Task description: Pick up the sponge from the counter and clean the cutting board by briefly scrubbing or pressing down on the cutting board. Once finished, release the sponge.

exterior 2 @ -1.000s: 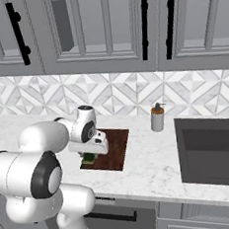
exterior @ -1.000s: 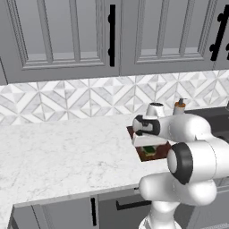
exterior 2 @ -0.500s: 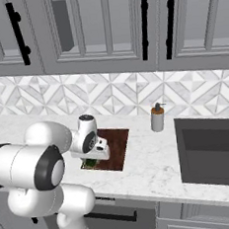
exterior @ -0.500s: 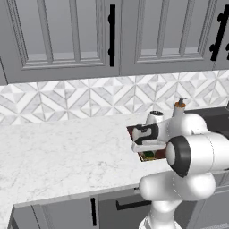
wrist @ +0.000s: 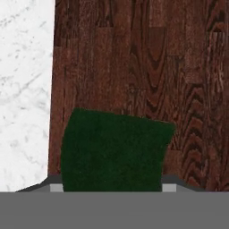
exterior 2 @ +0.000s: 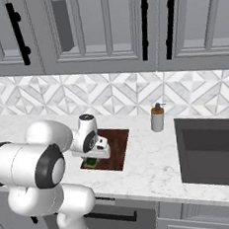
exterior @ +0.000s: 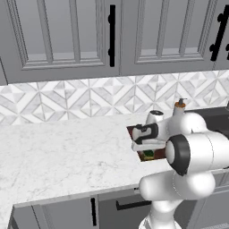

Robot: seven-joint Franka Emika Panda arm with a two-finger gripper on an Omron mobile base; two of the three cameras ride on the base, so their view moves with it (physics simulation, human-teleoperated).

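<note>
While the gripper [exterior 2: 92, 158] hung low over the near end of the cutting board [exterior 2: 116, 142], the sponge [wrist: 114, 152] sat under it, green face toward the hand camera and filling the space between the fingertips. The fingers themselves were visible at its left and right edges, but I could not tell whether they clamped the sponge or merely stood around it.

Judging by that pose, the step was the scrub itself. To do it well, the hand should press straight down so the whole face meets the wood, keep any rubbing short and along the board's length, and stay off the nearby board edge beside the counter [wrist: 24, 89]. The fingers should part only once the sponge rests flat.

The sponge looked soft and fuzzy, a small block with slightly bowed edges. The board was a flat, dark reddish-brown rectangle with bold swirling grain, hard and smooth. The counter was white marble-patterned with faint grey veins.
</note>
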